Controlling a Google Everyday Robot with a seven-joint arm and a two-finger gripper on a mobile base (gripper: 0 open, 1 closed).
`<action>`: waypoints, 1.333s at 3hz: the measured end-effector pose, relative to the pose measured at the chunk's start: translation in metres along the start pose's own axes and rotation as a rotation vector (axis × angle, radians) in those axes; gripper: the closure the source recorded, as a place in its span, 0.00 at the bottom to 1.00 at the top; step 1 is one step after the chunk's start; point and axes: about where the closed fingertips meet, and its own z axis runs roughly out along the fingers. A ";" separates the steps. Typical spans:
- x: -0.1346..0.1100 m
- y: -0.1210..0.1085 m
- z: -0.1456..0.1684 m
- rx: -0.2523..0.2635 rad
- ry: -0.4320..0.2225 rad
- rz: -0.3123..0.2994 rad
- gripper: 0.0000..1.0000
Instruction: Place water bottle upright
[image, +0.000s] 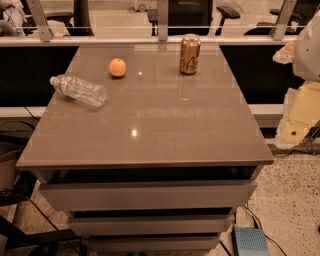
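Note:
The water bottle, clear ribbed plastic with a white cap, lies on its side near the left edge of the brown table top. Its cap points left and a little toward the back. My gripper shows as a pale yellow part at the right edge of the view. It is beyond the table's right side, lower than the white arm housing, and far from the bottle. It holds nothing that I can see.
A copper-coloured drink can stands upright at the back centre-right. An orange sits at the back left, just beyond the bottle. A glass rail runs behind the table. Drawers are below the top, and a blue box is on the floor.

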 end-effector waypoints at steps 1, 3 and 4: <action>0.000 0.000 0.000 0.000 0.000 0.000 0.00; -0.044 -0.006 0.008 0.010 -0.076 -0.054 0.00; -0.098 -0.018 0.026 0.012 -0.132 -0.090 0.00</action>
